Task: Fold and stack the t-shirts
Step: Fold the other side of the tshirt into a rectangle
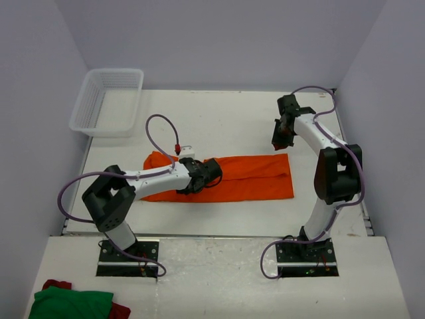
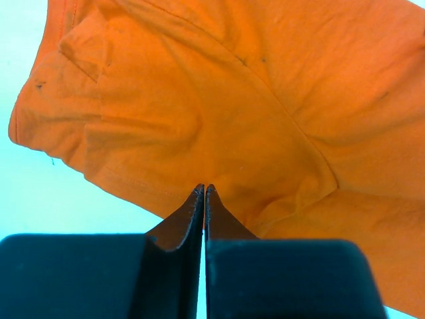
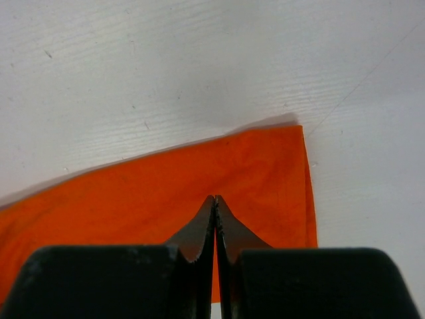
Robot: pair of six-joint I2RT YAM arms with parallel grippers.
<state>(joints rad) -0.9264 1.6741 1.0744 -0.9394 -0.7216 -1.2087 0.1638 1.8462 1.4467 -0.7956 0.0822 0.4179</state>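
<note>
One orange t-shirt point(image 1: 255, 177) lies folded into a long strip across the middle of the table. My left gripper point(image 1: 211, 174) is low over the strip's left half, and its arm covers part of the cloth. In the left wrist view the left gripper point(image 2: 204, 189) is shut, its tips at the wrinkled t-shirt point(image 2: 199, 100), with no cloth seen between them. My right gripper point(image 1: 284, 137) hangs above the table behind the shirt's right end. In the right wrist view the right gripper point(image 3: 214, 198) is shut and empty over the t-shirt's point(image 3: 153, 193) squared end.
A white plastic basket point(image 1: 109, 100) stands at the far left corner of the table point(image 1: 219, 119). A pile of green and red clothes point(image 1: 70, 302) lies on the near shelf, bottom left. Grey walls close in the table on three sides.
</note>
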